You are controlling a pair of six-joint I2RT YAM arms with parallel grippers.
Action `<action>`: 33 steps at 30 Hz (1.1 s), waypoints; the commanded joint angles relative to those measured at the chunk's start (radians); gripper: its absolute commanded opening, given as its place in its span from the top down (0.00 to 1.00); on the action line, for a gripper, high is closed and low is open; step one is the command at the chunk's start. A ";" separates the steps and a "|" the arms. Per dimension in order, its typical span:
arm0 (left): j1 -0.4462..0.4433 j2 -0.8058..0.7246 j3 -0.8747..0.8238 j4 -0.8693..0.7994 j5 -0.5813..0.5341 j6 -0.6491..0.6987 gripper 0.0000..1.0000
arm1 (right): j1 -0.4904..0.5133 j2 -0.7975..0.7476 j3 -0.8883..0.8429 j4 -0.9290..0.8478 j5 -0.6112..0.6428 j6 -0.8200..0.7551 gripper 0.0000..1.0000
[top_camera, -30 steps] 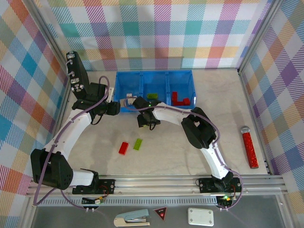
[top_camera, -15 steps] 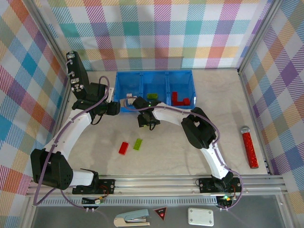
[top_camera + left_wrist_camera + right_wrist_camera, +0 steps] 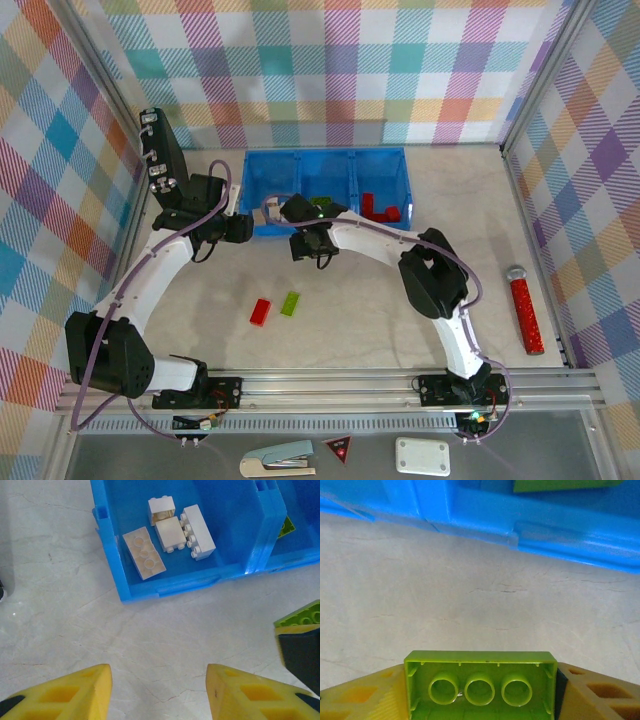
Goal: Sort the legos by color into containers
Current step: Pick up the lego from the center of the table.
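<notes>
Loose bricks: a small red plastic brick (image 3: 261,312) and a lime green one (image 3: 290,304) lie unsorted on the table (image 3: 380,320).
Left gripper (image 3: 159,695): jaws apart, empty, just short of the bright blue three-bay plastic tray (image 3: 170,586).
Right gripper (image 3: 312,243): clamped on a lime green studded brick (image 3: 480,667), before the tray's near wall.
Risk: carried low, it clips that wall and twists free.

We note red glittery stick (image 3: 526,315) flat on pale table (image 3: 360,325), near right wall. Beyond metal rail (image 3: 330,381): stapler (image 3: 277,461), small red triangle (image 3: 339,450), white box (image 3: 422,456). Plaid cloth (image 3: 330,60) around us.
</notes>
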 commanded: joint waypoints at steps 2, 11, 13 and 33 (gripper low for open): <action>0.012 0.008 0.031 -0.011 0.010 -0.003 0.48 | 0.006 -0.042 0.048 -0.043 0.028 -0.036 0.32; 0.012 0.007 0.030 -0.011 0.002 -0.003 0.48 | -0.024 -0.010 0.163 -0.084 0.048 -0.094 0.32; 0.012 0.007 0.029 -0.011 0.002 -0.001 0.48 | -0.036 -0.002 0.183 -0.096 0.047 -0.101 0.32; 0.012 0.013 0.026 -0.012 -0.001 0.000 0.48 | -0.194 0.173 0.387 -0.070 0.016 -0.130 0.32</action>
